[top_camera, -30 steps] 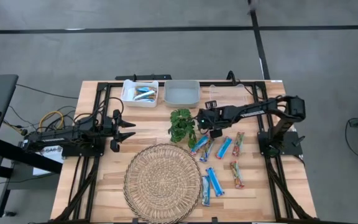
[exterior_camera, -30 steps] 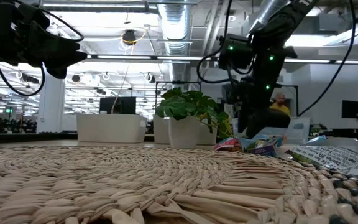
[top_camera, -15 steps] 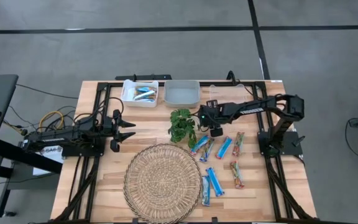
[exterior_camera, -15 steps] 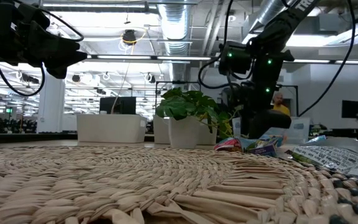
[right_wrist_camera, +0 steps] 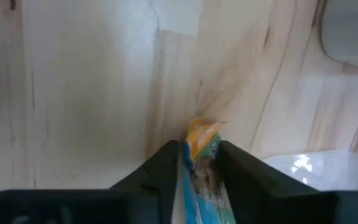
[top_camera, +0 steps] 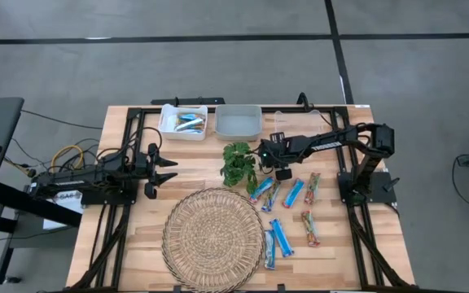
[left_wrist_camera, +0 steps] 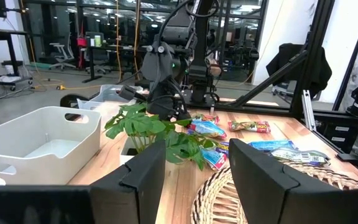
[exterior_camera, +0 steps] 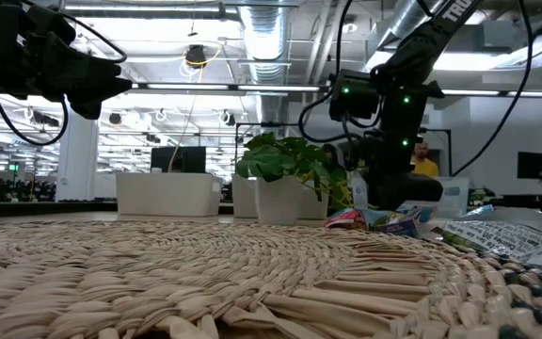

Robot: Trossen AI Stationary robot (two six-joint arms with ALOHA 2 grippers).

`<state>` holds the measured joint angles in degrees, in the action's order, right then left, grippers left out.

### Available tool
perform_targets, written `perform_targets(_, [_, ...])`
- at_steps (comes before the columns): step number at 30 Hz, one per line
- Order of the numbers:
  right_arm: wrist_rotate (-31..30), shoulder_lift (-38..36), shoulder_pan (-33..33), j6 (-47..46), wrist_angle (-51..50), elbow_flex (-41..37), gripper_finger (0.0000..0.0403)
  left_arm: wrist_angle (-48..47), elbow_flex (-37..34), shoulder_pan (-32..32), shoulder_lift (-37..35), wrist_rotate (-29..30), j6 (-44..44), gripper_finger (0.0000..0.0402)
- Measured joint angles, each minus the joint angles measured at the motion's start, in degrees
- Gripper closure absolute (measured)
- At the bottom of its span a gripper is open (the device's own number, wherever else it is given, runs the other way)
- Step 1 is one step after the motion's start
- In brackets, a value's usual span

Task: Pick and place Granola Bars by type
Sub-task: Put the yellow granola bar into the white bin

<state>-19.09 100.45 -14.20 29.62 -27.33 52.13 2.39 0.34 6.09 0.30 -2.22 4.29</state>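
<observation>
Currently one blue granola bar (right_wrist_camera: 199, 163) is being clamped lengthwise between the right gripper (right_wrist_camera: 197, 155) fingers, nearer the empty bin (top_camera: 238, 121); the left gripper (top_camera: 166, 169), fingers spread, is being kept well apart.

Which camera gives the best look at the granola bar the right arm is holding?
The right wrist view: the granola bar fills the gap between the right gripper's jaws. The low view doesn't show it clearly. The high and left wrist views hide it.
</observation>
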Motion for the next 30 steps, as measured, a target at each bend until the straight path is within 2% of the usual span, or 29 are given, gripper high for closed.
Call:
perform_targets(4, [-0.8,0.2,-0.1,-2.3,1.2,0.0,0.0349,0.0,0.0,0.0,0.0,0.0,0.0,0.0232])
perform_targets(8, [-1.0,-0.1,0.0,-5.1,1.1,0.0,0.0376,0.0,0.0,0.0,0.0,0.0,0.0,0.0232])
perform_targets(16, [0.9,-7.3,1.4,-13.0,-0.2,-0.1,0.0369,0.0,0.0,0.0,0.0,0.1,0.0,0.0232])
perform_targets(23, [8.4,-17.1,1.4,-25.4,-2.4,-0.1,0.0384,0.0,0.0,0.0,0.0,0.1,0.0,0.0232])
perform_targets(30, [15.8,-25.5,1.4,-38.7,-3.9,2.9,0.0370,0.0,0.0,0.0,0.0,0.1,0.0,0.0232])
